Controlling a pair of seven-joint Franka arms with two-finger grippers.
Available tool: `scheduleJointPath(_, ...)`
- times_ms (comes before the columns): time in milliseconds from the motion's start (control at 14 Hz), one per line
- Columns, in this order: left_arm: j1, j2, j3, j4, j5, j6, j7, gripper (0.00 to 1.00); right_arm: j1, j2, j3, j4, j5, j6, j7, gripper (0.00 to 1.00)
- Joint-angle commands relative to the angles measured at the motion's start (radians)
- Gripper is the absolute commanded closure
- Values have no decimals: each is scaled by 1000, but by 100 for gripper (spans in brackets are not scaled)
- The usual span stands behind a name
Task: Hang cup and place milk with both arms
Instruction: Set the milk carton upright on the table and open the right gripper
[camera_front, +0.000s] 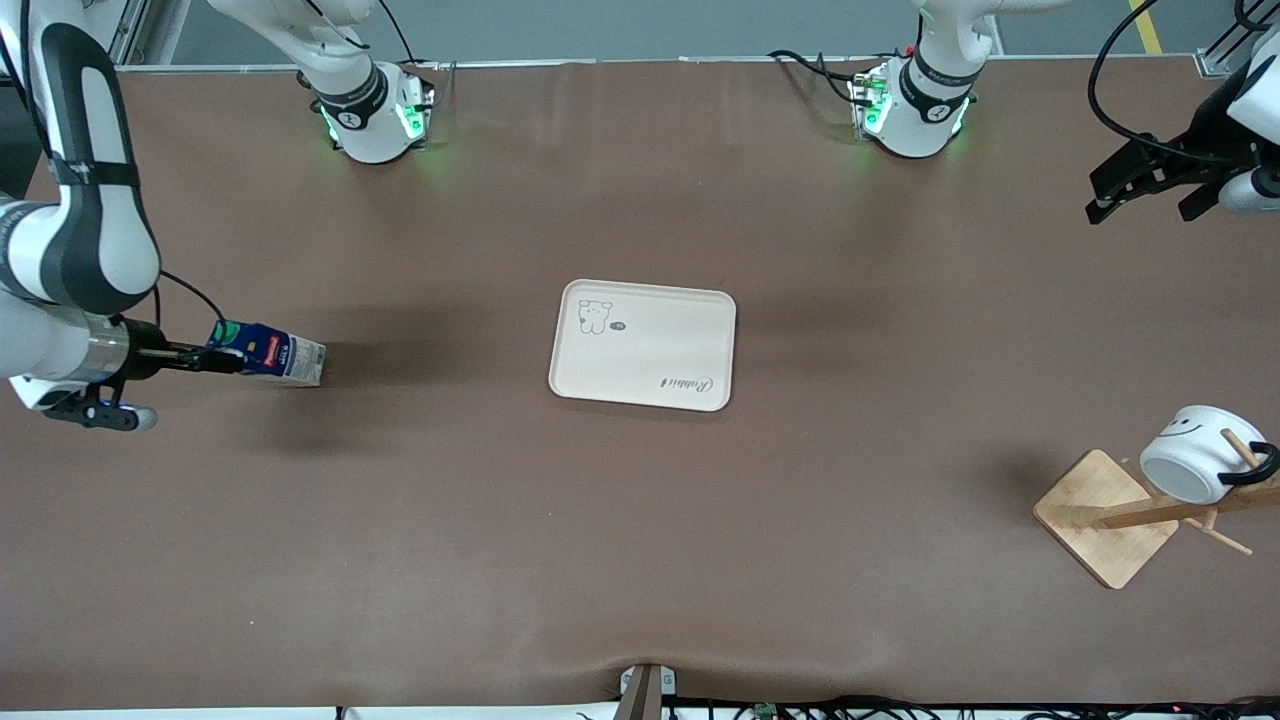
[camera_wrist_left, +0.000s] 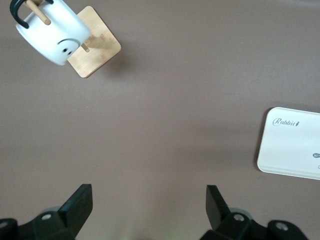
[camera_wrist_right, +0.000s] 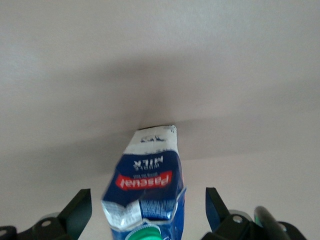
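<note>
The cup (camera_front: 1193, 453) is hanging by its black handle on a peg of the wooden rack (camera_front: 1110, 517) at the left arm's end of the table. The left gripper (camera_front: 1140, 195) is hovering over bare table near that end, its 2 fingers (camera_wrist_left: 79, 202) spread wide with nothing between them. At the right arm's end, the milk (camera_front: 272, 354) is sitting between the right gripper's (camera_front: 205, 358) fingers, which are standing wide and clear of its sides. The white tray (camera_front: 643, 344) is lying mid-table.
</note>
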Motion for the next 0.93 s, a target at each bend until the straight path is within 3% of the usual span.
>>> scheduleJointPath(0,1,-5,0,4,18,-5,3,0,-9,5,14,78,-12,-80,5,0)
scheduleJointPath(214,1,-5,2,4,18,-5,6,0,12,20,16,108,-121,-76,6,0)
scheduleJointPath(571,2,-8,3,4,18,-5,9,0,21,14,17,519,-137,-316,6,0)
scheduleJointPath(714,7,-13,3,5,18,-5,11,0,23,6,20,566,-120,-335,12,0)
scheduleJointPath(857,9,-16,2,5,18,-8,12,0,14,-68,20,515,-3,-362,3,0)
